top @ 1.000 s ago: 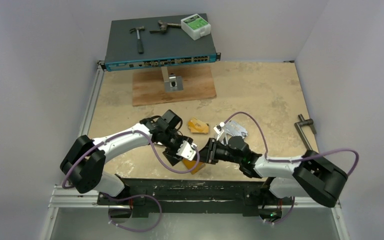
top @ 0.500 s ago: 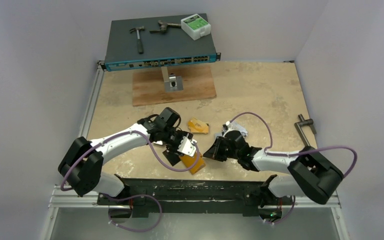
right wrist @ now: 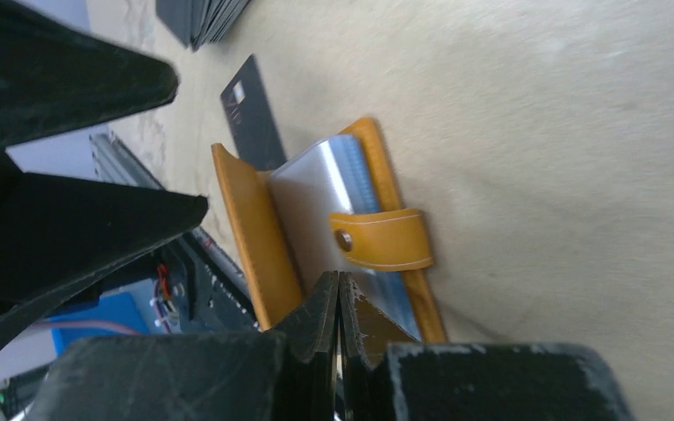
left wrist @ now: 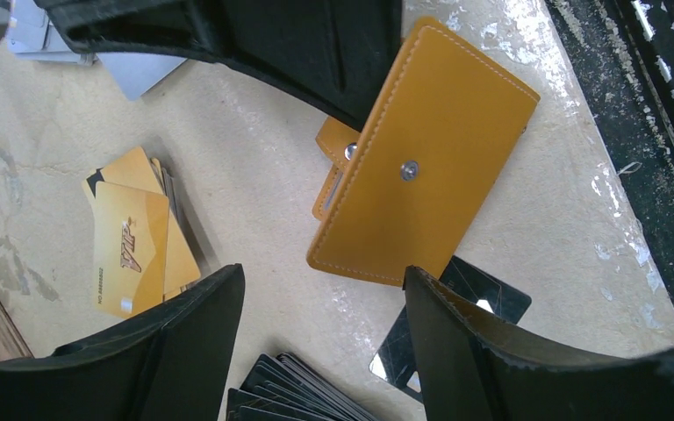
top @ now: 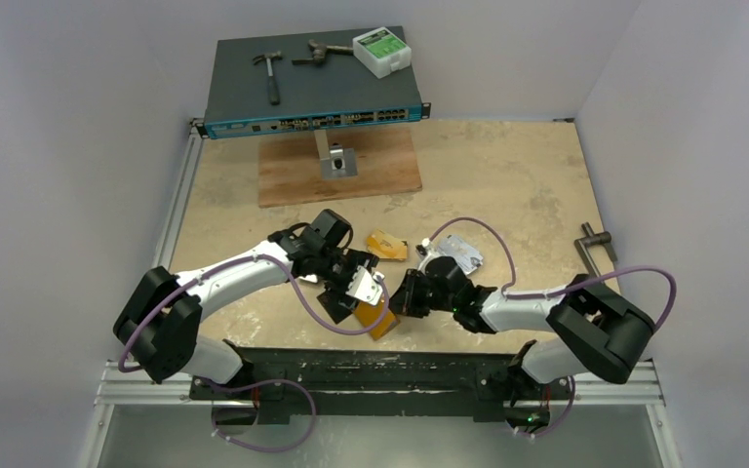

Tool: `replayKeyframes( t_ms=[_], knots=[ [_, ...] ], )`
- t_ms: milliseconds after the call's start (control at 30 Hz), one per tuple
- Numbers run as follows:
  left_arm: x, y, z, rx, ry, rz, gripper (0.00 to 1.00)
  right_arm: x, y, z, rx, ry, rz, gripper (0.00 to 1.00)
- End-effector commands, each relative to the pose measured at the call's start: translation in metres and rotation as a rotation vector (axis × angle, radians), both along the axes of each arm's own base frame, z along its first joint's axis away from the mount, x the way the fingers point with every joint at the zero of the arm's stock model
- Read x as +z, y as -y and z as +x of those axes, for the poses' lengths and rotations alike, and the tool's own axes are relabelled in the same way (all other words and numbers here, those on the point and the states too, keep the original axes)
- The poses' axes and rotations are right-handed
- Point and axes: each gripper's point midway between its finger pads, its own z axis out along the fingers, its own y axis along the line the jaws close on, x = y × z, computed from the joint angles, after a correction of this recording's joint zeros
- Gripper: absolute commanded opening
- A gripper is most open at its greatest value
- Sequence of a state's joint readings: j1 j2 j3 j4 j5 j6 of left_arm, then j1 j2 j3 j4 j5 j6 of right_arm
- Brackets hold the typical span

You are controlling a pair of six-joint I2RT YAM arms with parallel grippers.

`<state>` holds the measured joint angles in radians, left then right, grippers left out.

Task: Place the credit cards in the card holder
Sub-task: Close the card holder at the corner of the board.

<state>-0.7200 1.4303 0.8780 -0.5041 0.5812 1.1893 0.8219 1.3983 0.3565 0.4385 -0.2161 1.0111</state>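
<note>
Plainly the card holder (left wrist: pixel 421 167) has nothing loaded yet, as far as I can judge. It lies on the table (top: pixel 517 185) close to the near edge, between the two arms. In the right wrist view its cover stands a little ajar, so the clear sleeves (right wrist: pixel 320 189) show, and no card is visible in them. Its snap tab (right wrist: pixel 384 239) is unfastened.

All the credit cards in sight lie outside the holder. An orange-gold pile (left wrist: pixel 132 241) sits off to one side. A fanned black pile (left wrist: pixel 290 395) is near the holder and a single black card (left wrist: pixel 469 307) lies just beside it. The silvery-white ones (left wrist: pixel 140 74) are farther off, toward the right arm. Opening the holder looks to be the step in hand, and every insertion is left to do.

The right gripper (right wrist: pixel 339 285) is clenched, its fingertips pressed together right at the holder's open edge, next to the tab. Whether a thin sleeve or the cover's edge is nipped between them I cannot tell. The left gripper (left wrist: pixel 323 272) hangs over the holder with its jaws wide apart and nothing between them. It seems to touch neither the holder nor any card.
</note>
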Motion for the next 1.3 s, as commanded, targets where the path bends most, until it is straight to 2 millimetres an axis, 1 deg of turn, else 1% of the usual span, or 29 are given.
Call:
replayKeyframes(
  t_ms=[0, 133, 200, 300, 567, 700, 867, 900, 933, 967, 1000, 1033, 1067, 1100, 1167, 1267],
  knots=[
    [0.004, 0.006, -0.005, -0.031, -0.022, -0.036, 0.68, 0.023, -0.027, -0.003, 0.049, 0.053, 0.078, 0.00],
    [0.001, 0.005, -0.008, -0.043, -0.033, -0.029, 0.68, 0.030, -0.030, -0.008, 0.056, 0.061, 0.104, 0.00],
    [0.001, 0.005, -0.011, -0.047, -0.043, -0.029, 0.68, 0.039, -0.033, -0.010, 0.064, 0.078, 0.133, 0.00],
    [0.000, 0.004, -0.016, -0.065, -0.060, -0.023, 0.64, 0.052, -0.041, -0.014, 0.089, 0.100, 0.188, 0.00],
    [0.000, -0.003, -0.030, -0.097, -0.104, 0.007, 0.52, 0.054, -0.051, -0.019, 0.131, 0.097, 0.219, 0.00],
    [0.000, -0.009, -0.039, -0.131, -0.115, 0.026, 0.36, 0.054, -0.053, -0.019, 0.137, 0.096, 0.219, 0.00],
    [-0.001, -0.013, -0.044, -0.146, -0.128, 0.053, 0.10, 0.047, -0.049, -0.018, 0.133, 0.091, 0.178, 0.00],
    [-0.001, -0.013, -0.043, -0.147, -0.123, 0.053, 0.06, 0.045, -0.046, -0.018, 0.125, 0.088, 0.162, 0.10],
    [-0.002, -0.014, -0.044, -0.149, -0.126, 0.060, 0.05, 0.041, -0.042, -0.016, 0.110, 0.091, 0.130, 0.27],
    [-0.002, -0.014, -0.044, -0.149, -0.123, 0.060, 0.05, 0.035, -0.034, -0.011, 0.089, 0.110, 0.072, 0.38],
    [-0.001, -0.014, -0.044, -0.151, -0.121, 0.058, 0.04, 0.035, -0.027, -0.004, 0.061, 0.134, 0.015, 0.47],
    [-0.001, -0.014, -0.043, -0.154, -0.117, 0.057, 0.03, 0.028, -0.018, -0.002, 0.043, 0.141, -0.051, 0.50],
    [0.000, -0.014, -0.043, -0.155, -0.114, 0.055, 0.02, 0.031, -0.012, 0.005, 0.022, 0.171, -0.091, 0.57],
    [0.000, -0.014, -0.043, -0.155, -0.112, 0.054, 0.02, 0.029, -0.002, 0.011, -0.012, 0.185, -0.159, 0.61],
    [0.000, -0.013, -0.042, -0.155, -0.108, 0.053, 0.02, 0.029, 0.012, 0.021, -0.046, 0.216, -0.256, 0.64],
    [-0.001, -0.014, -0.043, -0.162, -0.104, 0.057, 0.01, 0.025, 0.024, 0.029, -0.059, 0.243, -0.366, 0.68]
  ],
)
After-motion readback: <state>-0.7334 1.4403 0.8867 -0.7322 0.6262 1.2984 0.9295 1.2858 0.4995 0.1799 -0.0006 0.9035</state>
